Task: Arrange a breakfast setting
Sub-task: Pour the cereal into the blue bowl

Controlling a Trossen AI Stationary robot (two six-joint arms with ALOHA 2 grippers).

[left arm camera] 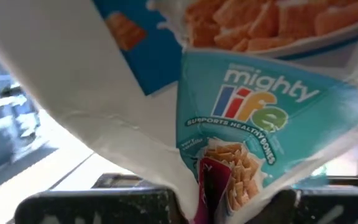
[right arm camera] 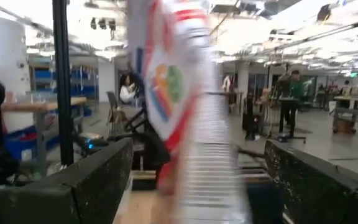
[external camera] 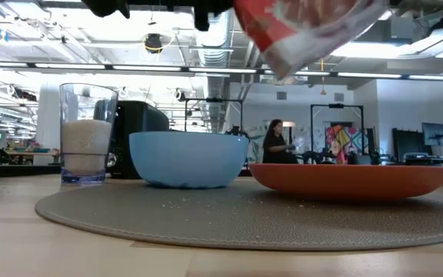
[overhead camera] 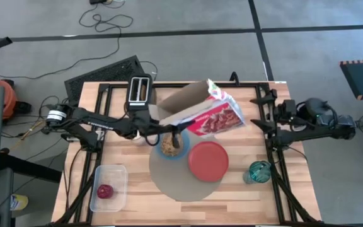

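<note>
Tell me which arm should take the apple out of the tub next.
Left, probably. The red apple sits in the clear tub on the left arm's side of the table, but the left gripper is busy tilting the cereal box over the blue bowl. The right gripper is across the table.

Wooden table (overhead camera: 137,208), mat (overhead camera: 175,183), tub (overhead camera: 115,176), toaster (overhead camera: 139,91)

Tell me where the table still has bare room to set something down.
Free: the near part of the mat below the bowl and plate, and the wood between the tub and mat. Crowded: the far middle, where the cereal box hangs tilted over the bowl.
</note>
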